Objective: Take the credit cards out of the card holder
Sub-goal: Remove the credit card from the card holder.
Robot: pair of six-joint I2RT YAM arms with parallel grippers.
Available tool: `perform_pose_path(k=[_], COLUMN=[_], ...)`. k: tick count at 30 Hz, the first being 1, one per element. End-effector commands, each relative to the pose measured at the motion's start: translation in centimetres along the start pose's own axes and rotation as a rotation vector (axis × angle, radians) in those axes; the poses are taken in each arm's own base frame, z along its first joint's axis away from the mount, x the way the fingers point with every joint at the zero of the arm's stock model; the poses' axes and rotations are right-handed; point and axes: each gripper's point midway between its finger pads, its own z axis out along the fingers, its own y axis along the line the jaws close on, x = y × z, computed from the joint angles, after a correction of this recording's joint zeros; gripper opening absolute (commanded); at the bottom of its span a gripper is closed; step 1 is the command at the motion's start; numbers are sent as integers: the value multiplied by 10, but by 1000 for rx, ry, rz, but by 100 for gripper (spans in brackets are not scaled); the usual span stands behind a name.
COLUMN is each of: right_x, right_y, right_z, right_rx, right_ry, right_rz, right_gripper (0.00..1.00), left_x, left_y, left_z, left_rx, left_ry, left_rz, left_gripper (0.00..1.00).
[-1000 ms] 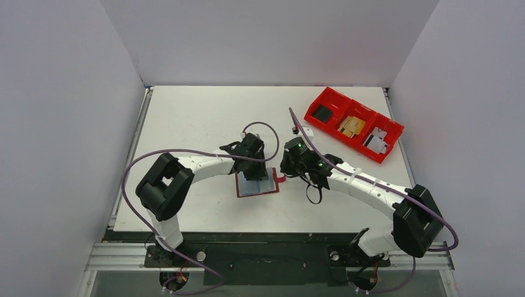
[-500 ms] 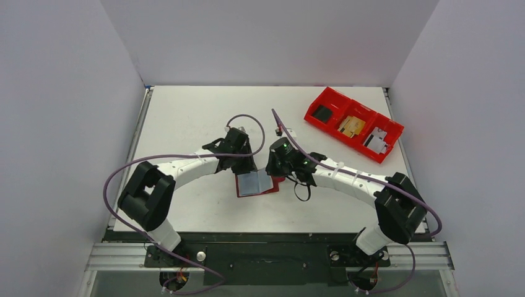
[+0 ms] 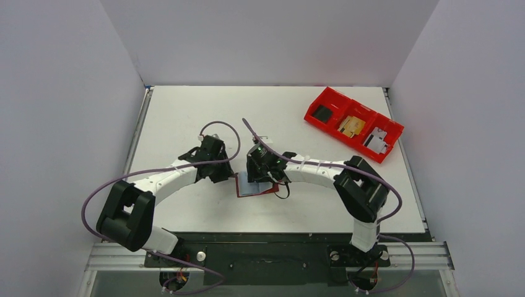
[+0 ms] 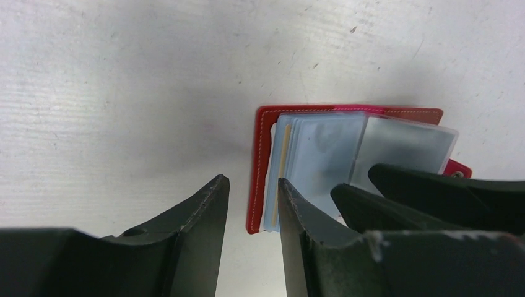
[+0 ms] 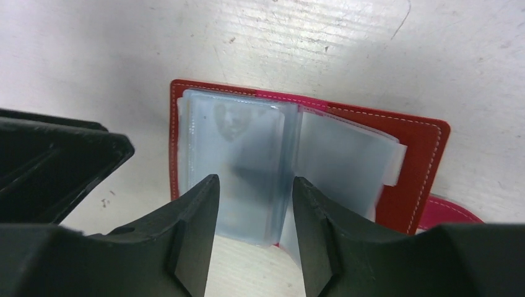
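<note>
Lying open: red card holder w/ blue-grey cards.

Top view: right gripper covers upper part of card holder. Right wrist: credit cards blurred, count and print unreadable. Red bin contents too small to identify.

Both the left arm and right arm have white tubular links, boxy black joint housings and a purple cable, green lights glow on the right wrist, and the left gripper and right gripper each carry 2 black wedge-shaped fingers.
</note>
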Motion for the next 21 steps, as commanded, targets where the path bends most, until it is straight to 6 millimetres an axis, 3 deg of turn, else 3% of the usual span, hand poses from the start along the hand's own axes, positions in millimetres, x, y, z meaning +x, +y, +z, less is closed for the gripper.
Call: perform_pose_path(k=[1,7,17,19,21], right_x=[-14,0,24,30,35], right_y=[14,11,6,4,3], right_z=[6,19,29,31,32], right_rx=[-16,8,22,17,5], right_ry=[-29,6,51,63,75], right_rz=[-30,-65,-93,-91,-82], right_gripper=[47,53,54,50,39], left_x=[1,7,13,14,15], left_y=[4,3,5,5,6], left_z=[-4,-2,4,3,2], left_rx=[16,34,32,33,35], left_ry=[-12,7,29,30,32], left_rz=[12,4,-2,-4,-5], left_gripper=[33,33,33,33,33])
